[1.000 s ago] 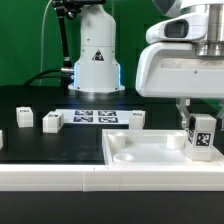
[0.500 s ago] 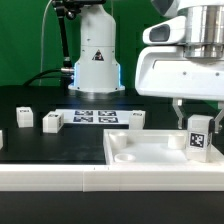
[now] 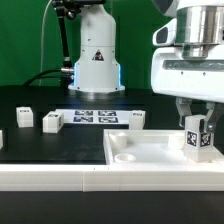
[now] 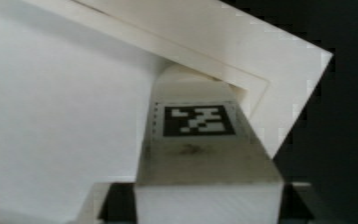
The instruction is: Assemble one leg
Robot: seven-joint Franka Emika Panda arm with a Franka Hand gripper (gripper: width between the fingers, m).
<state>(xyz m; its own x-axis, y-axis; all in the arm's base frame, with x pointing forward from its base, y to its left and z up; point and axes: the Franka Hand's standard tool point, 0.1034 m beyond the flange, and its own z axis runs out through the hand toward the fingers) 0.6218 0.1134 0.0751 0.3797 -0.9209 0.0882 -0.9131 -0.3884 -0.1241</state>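
A white square-sided leg with a black-and-white tag stands upright over the exterior view's right corner of the large flat white panel. My gripper is shut on the leg's upper part, one finger on each side. In the wrist view the leg fills the middle, its tag facing the camera, and its far end meets the panel's corner. Whether the leg's end sits in the corner socket is hidden.
Four more white legs stand on the black table behind and beside the panel. The marker board lies between them. A white robot base stands at the back. A white ledge runs along the front.
My gripper has turned with the leg, keeping it at about the same height over the panel's corner.
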